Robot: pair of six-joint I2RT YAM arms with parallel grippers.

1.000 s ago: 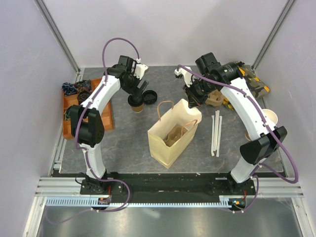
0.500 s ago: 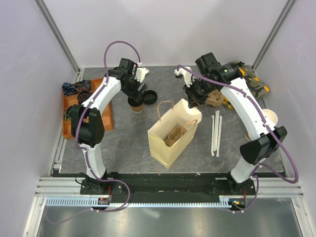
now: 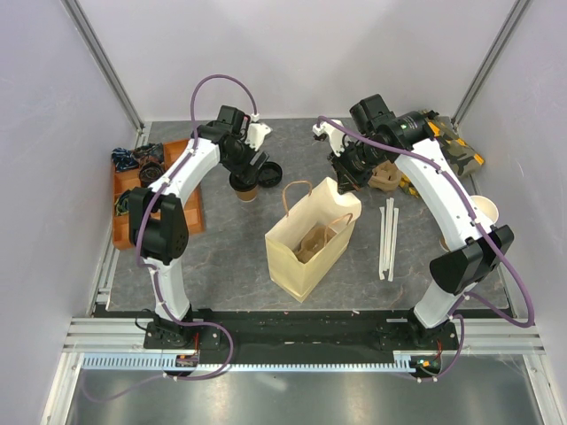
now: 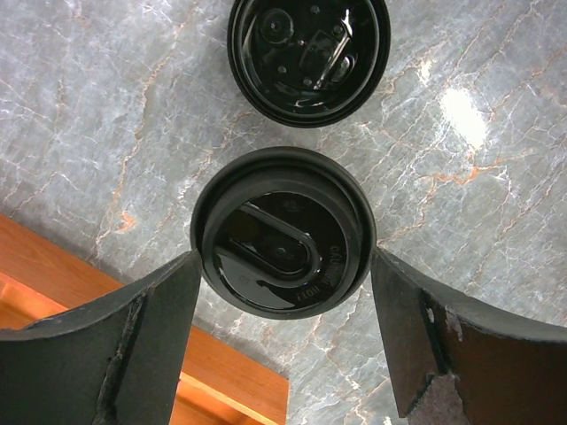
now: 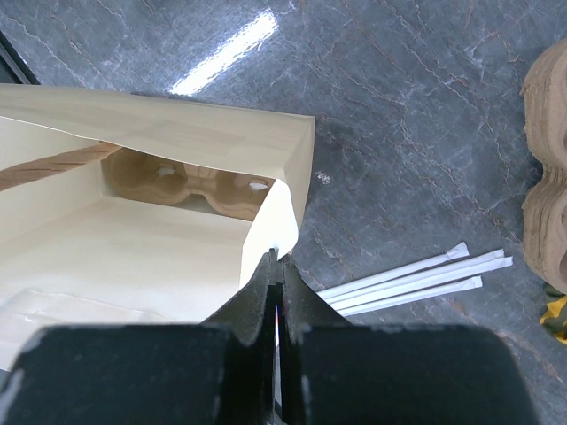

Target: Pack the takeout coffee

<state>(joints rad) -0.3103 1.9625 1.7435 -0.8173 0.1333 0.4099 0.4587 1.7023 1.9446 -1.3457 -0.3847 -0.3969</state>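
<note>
The takeout coffee [image 3: 245,186], a small brown cup with a black lid [image 4: 282,232], stands on the grey table behind the tan paper bag [image 3: 312,239]. My left gripper [image 4: 283,301] is open right above it, one finger [image 4: 133,345] on each side of the lid, not touching. A loose black lid [image 4: 308,55] lies just beyond the cup. My right gripper [image 5: 277,266] is shut on the bag's rim [image 5: 279,221] and holds the bag open. A brown cup carrier [image 5: 190,188] sits inside the bag.
An orange wooden tray [image 3: 128,208] lies at the left; its corner [image 4: 221,381] shows under my left fingers. White wrapped straws [image 3: 387,237] lie right of the bag. Stacked pulp carriers [image 5: 545,168] and pale cups [image 3: 483,212] are at the right.
My left gripper has shifted slightly down and right above the lidded cup. The right arm and the bag have not moved.
</note>
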